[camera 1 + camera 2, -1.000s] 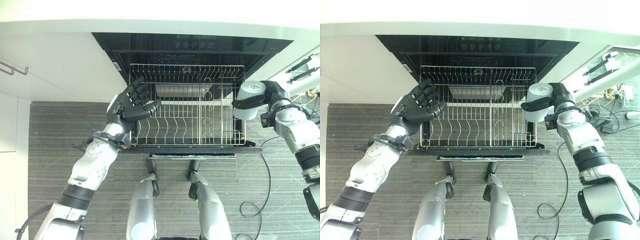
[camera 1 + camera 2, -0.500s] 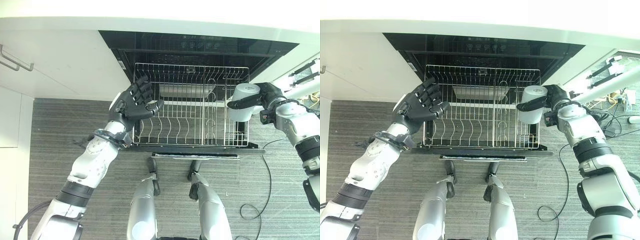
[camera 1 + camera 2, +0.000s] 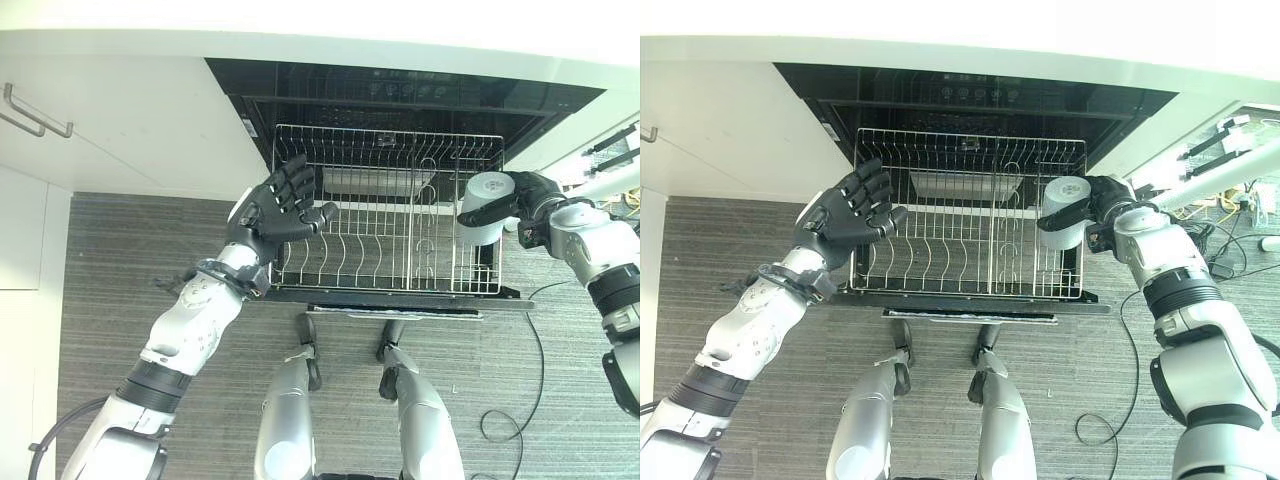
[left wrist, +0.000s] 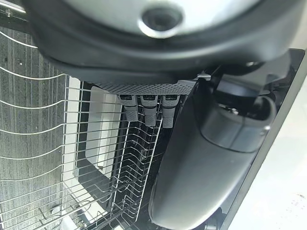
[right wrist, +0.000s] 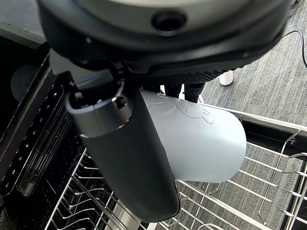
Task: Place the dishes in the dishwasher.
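A wire dish rack point(image 3: 380, 215) is pulled out of the open dishwasher point(image 3: 400, 95) and holds no dishes. My right hand point(image 3: 525, 195) is opening around a pale grey cup point(image 3: 482, 207), thumb across its front, over the rack's right end. The cup point(image 5: 201, 139) is upside down above the rack wires in the right wrist view. My left hand point(image 3: 275, 210) is open with fingers spread, raised at the rack's left edge and holding nothing. Its fingers point(image 4: 144, 108) point along the rack wires point(image 4: 57, 143).
The dishwasher door point(image 3: 400, 297) lies open flat under the rack, its front edge towards me. White cabinet fronts point(image 3: 110, 120) with a handle point(image 3: 35, 112) stand at the left. Grey carpet floor point(image 3: 100, 280) lies on both sides.
My right hand has carried the cup leftward and down, from beside the rack's right edge to over its right end. The left hand has barely moved. The camera has shifted slightly.
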